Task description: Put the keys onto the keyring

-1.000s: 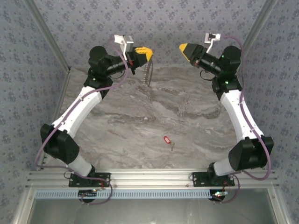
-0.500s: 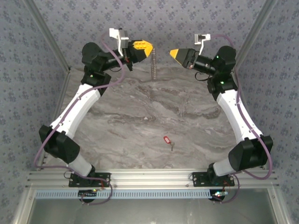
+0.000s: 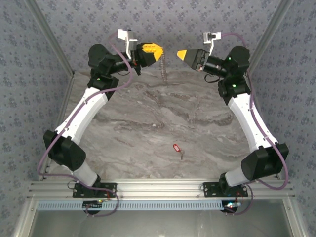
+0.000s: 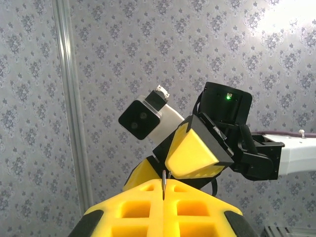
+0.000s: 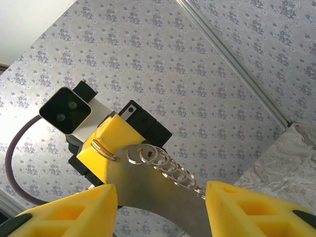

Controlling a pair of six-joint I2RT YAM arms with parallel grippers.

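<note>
The left gripper (image 3: 157, 51) is raised over the far left of the table (image 3: 123, 123). Its yellow fingers are pressed together on the top end of the keyring (image 3: 163, 66), a curved flat metal plate with small rings along its edge. The plate hangs straight down from the fingertips, clear of the table and in front of the far wall (image 3: 163, 19). In the left wrist view the left gripper (image 4: 163, 190) shows no gap between its fingers. A thin sliver of the keyring (image 4: 163, 178) stands edge-on out of the seam.

The key (image 3: 175, 147) lies on the near part of the table, about midway across and well apart from both grippers. A dull speck just beside its red head is too small to make out.

The right gripper (image 3: 183, 54) is raised at the far right and points left. It is near the keyring but apart from it. In its own wrist view the right gripper (image 5: 159, 191) is about half open and holds nothing. Beyond it, the rings of the keyring (image 5: 163, 160) slant down from the left gripper (image 5: 101, 145). The lower end of the plate is cut off behind the right-hand finger. From above the rings blur together and cannot be counted.
</note>
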